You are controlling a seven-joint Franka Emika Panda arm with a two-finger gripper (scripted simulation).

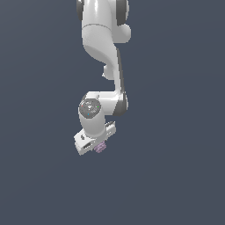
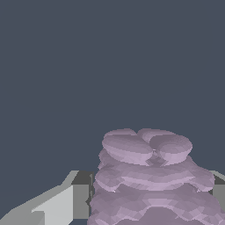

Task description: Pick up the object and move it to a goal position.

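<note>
One small pale purple-pink ridged block (image 1: 100, 148) sits between the fingers of the white pincer (image 1: 97, 146), which appears clenched on it; the wrist view shows grey finger pads (image 2: 80, 201) flanking the block's sides. Judged light and rigid; the ridges should aid grip on the flat flanks. Around the block, only featureless dark-blue background is visible; no edges, obstacles or goal marker can be seen.

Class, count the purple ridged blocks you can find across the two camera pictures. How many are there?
1. The purple ridged block sits at the gripper, between its fingers; the wrist view shows the same block close up. None elsewhere, though the arm could hide some.
</note>
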